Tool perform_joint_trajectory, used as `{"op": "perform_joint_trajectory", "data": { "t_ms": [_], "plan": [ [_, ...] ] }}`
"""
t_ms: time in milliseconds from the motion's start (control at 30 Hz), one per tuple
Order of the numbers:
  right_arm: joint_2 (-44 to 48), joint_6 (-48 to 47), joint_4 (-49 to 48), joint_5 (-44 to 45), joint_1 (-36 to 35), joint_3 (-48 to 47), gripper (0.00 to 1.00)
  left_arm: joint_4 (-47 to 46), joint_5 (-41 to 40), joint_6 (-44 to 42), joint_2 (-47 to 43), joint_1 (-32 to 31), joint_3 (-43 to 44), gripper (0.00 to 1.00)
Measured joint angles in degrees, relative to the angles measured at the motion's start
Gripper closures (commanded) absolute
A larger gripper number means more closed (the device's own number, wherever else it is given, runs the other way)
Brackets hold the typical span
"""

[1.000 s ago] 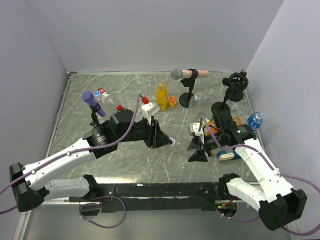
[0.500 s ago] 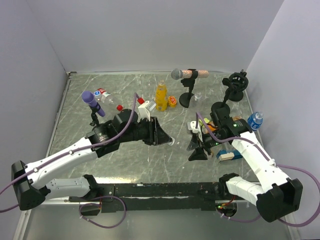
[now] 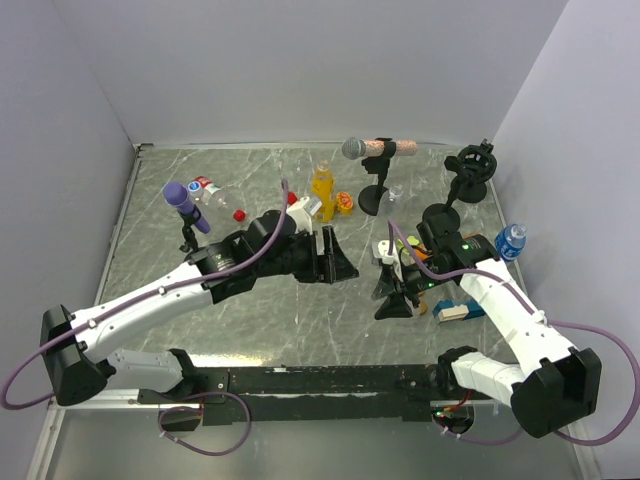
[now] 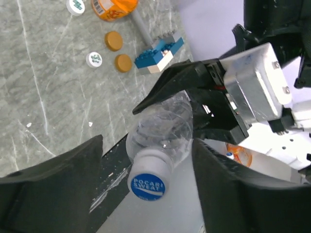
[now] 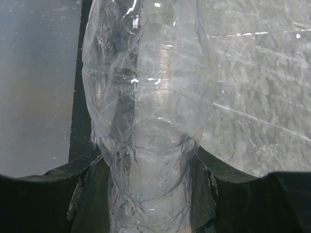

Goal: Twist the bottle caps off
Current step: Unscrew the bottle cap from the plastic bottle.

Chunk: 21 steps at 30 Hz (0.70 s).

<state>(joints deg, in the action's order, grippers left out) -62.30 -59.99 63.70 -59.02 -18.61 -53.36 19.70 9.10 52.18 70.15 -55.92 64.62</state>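
1. The right gripper [image 5: 148, 155] pinches the body of a clear bottle [image 5: 146, 97], with one black finger pressed against each side. It holds the bottle off the table [image 3: 250, 320], a little right of centre.
2. The bottle's neck points left toward the other arm. Its pale cap [image 4: 146, 180], blue on top with white lettering, sits on the neck.
3. The left gripper [image 4: 148, 141] has its jaws spread, one finger on either side of the cap. There is a gap on both sides and neither finger touches the cap.
4. A yellow-orange juice bottle [image 3: 321, 190] stands upright at the far middle of the table.
5. A red-labelled bottle [image 3: 208, 192] lies on its side at the far left, with a loose red cap [image 3: 239, 214] just beside it on the near side.
6. A small blue-labelled bottle [image 3: 510, 242] is at the right edge of the table.
7. The left wrist view shows two flat brown discs [image 4: 114, 41] on the table beyond the held bottle, near a blue-and-white block [image 4: 160, 51].
8. A purple microphone [image 3: 185, 207] stands at the far left, and a grey microphone [image 3: 352, 149] on a stand is at the far middle.
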Motion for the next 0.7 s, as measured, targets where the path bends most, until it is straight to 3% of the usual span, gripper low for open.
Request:
{"op": "perform_joint_trajectory", "data": {
  "t_ms": [267, 533, 700],
  "plan": [
    [0.0, -1.0, -0.2, -0.8, 0.0, 0.1, 0.71, -2.3, -3.0, -5.1, -5.3, 0.0, -2.2, 0.02],
    [0.3, -1.2, -0.3, -0.9, 0.0, 0.2, 0.71, -11.3, 0.4, -19.0, -20.8, 0.0, -13.4, 0.03],
    [0.4, -1.7, -0.4, -1.6, 0.0, 0.3, 0.71, -15.0, 7.8, -34.0, -25.1, 0.0, -20.6, 0.03]
  ]
}}
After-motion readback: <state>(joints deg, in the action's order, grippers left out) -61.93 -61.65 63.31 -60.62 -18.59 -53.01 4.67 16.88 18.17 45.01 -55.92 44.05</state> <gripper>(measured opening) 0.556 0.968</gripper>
